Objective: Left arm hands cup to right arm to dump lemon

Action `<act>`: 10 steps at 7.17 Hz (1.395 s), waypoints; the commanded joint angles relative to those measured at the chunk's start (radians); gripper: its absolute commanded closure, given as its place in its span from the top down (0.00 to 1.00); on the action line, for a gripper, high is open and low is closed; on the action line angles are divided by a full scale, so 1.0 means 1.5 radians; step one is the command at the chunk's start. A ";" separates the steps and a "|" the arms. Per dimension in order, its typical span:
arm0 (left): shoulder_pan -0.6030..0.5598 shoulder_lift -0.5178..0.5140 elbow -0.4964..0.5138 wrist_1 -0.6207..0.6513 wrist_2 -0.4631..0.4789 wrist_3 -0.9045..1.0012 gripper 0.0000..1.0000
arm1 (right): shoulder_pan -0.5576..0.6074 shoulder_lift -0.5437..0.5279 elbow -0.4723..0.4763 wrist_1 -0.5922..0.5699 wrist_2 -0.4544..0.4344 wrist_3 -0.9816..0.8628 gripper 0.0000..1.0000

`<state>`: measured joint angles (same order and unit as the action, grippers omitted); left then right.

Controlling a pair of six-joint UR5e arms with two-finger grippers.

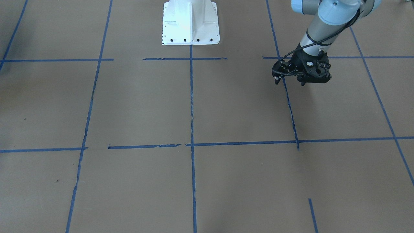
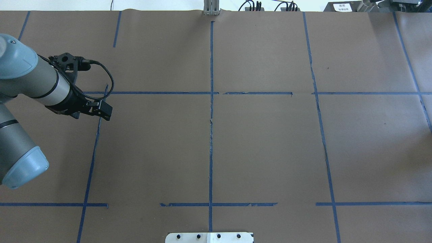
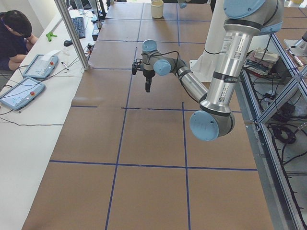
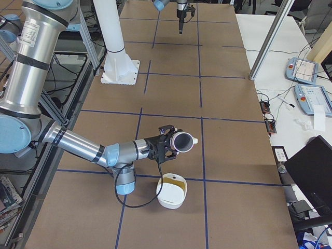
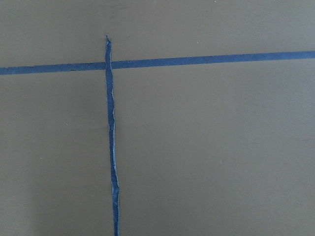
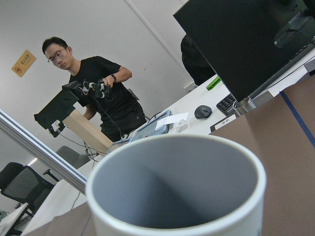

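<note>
The white mug with a loop handle point(image 4: 182, 141) is at the tip of my right hand point(image 4: 167, 145), over the brown-papered surface point(image 4: 171, 88). It is roughly upright, with its grey mouth facing up. That hand's fingers are closed on the mug. A white rounded dish with a yellowish inside point(image 4: 172, 191) lies on the surface near the mug. My left hand point(image 3: 147, 85) hangs pointing down over a blue tape line point(image 5: 112, 137), well apart from the mug. Its fingers are apart.

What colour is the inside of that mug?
Grey inside the cup; best in right wrist view.
</note>
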<state>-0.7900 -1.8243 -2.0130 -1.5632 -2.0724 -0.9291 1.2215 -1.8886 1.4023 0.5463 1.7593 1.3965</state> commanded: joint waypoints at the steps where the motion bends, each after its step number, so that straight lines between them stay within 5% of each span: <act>1: 0.001 -0.003 0.000 0.005 -0.001 0.002 1.00 | 0.001 0.027 0.071 -0.158 0.018 -0.120 0.00; 3: 0.013 -0.020 0.005 0.008 0.000 0.003 1.00 | -0.001 0.064 0.091 -0.246 0.081 -0.201 0.02; 5: 0.020 -0.034 0.012 0.008 0.000 0.000 1.00 | -0.002 0.090 0.093 -0.317 0.088 -0.383 0.11; 8: 0.041 -0.083 0.034 0.023 -0.014 -0.001 1.00 | -0.053 0.192 0.093 -0.424 0.076 -0.521 0.12; 10: 0.038 -0.117 0.033 0.124 -0.039 -0.003 1.00 | -0.162 0.221 0.114 -0.452 -0.041 -0.522 0.12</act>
<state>-0.7309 -1.9665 -1.9641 -1.4544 -2.1106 -0.9308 1.0806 -1.5808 1.5509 -0.0993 1.8077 0.6230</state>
